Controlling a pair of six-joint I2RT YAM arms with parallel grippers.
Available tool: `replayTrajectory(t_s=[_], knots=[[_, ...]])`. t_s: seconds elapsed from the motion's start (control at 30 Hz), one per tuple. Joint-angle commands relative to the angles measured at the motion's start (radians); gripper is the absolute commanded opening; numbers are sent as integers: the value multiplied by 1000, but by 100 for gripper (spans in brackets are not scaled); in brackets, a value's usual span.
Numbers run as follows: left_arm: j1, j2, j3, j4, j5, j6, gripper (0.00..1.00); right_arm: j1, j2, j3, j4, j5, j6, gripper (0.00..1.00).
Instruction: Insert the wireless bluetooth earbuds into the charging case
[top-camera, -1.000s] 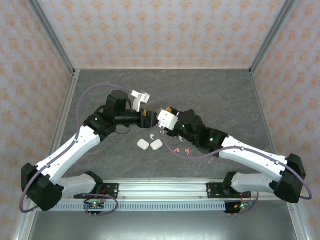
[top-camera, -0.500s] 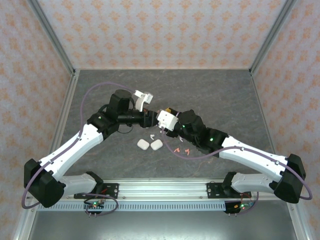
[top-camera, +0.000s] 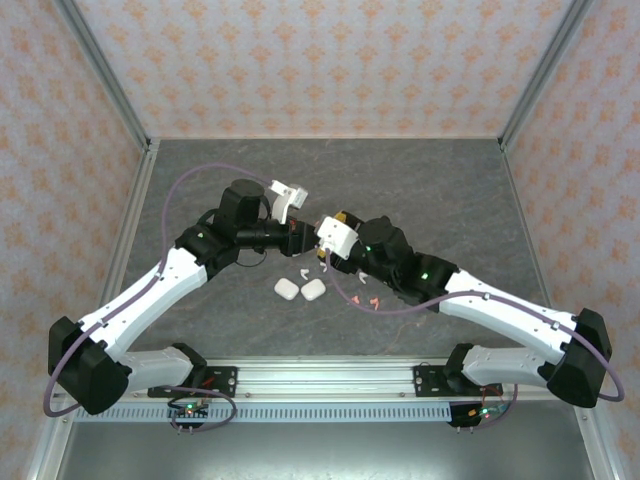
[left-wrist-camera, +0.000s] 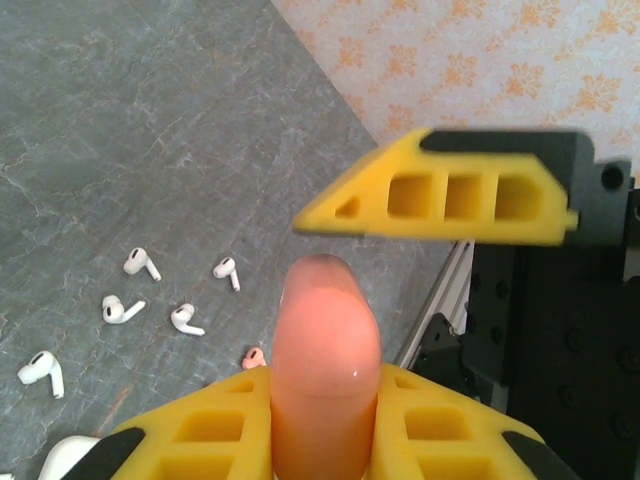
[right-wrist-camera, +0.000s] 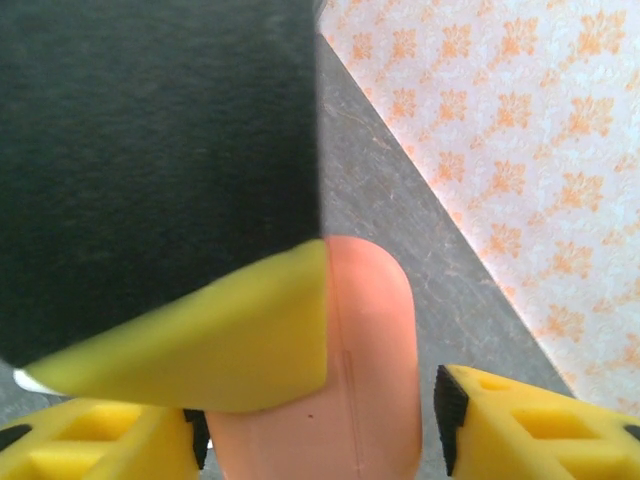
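The white earbuds (left-wrist-camera: 142, 263) lie loose on the grey table (left-wrist-camera: 150, 120), scattered across the lower left of the left wrist view. A coral earbud (left-wrist-camera: 255, 356) sits just beside them, partly hidden behind the raised case. None of them is in a case yet.

The coral case (left-wrist-camera: 325, 380) is off the table, held up at the bottom centre of that view. What has just changed is who holds it. Over the last second the left gripper (left-wrist-camera: 325, 410) has closed, and its yellow fingers (left-wrist-camera: 200, 440) now press the case from both sides. In the right wrist view the same coral case (right-wrist-camera: 360, 380) stands at the bottom centre, and the right gripper (right-wrist-camera: 320, 425) has begun to let go. Its jaws are parted, with a thin gap showing between the case and the finger at the lower right.

From above, the two grippers meet near the middle of the frame, the left gripper (top-camera: 300, 235) having edged slightly rightward toward the right gripper (top-camera: 322, 240). Two white cases (top-camera: 287, 289) rest just below them.

This looks like a handover of the case from right arm to left. The case seems shut, with a fine seam running down it, so it probably has to be opened before any earbud goes in. The right arm would be free for that.
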Motion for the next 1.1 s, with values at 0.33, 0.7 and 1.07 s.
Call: replayTrajectory(t_s=[0.33, 0.7, 1.07], knots=[[-11, -164, -171, 342, -219, 163, 0, -129, -166, -6, -88, -328, 192, 96], [-37, -210, -268, 551, -97, 405, 0, -304, -209, -57, 115, -648, 407, 96], [-70, -219, -257, 515, -93, 472, 0, -309, -139, -27, 165, -622, 422, 81]])
